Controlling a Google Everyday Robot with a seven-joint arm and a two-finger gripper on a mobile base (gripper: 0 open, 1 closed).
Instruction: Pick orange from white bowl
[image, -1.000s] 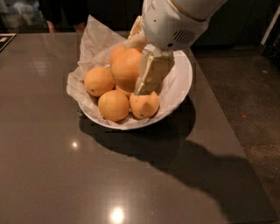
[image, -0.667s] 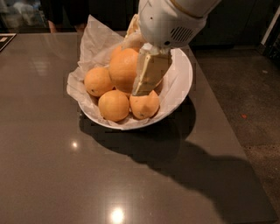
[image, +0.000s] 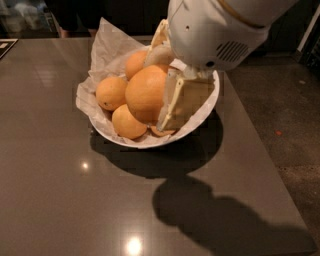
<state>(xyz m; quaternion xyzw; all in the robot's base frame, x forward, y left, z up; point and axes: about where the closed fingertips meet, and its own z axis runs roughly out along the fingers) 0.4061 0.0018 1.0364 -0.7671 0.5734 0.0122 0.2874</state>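
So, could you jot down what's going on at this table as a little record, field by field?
Surface: dark grey table
Container: white bowl, lined with crumpled white paper
Contents: a pile of oranges
Biggest fruit: the orange, held up above the pile
Smaller fruit: the smaller oranges to the left, front and back of it
Tool: the tool holds the big orange between its fingers, above the bowl
Arm: white housing above the bowl

Tight quarters inside the bowl

Your gripper (image: 176, 107) is above the white bowl (image: 214, 102) with the orange (image: 146, 94) held between its fingers. Smaller oranges (image: 111, 92) and crumpled paper (image: 107, 45) crowd beyond it. The table (image: 60, 190) outside the rim lies open.
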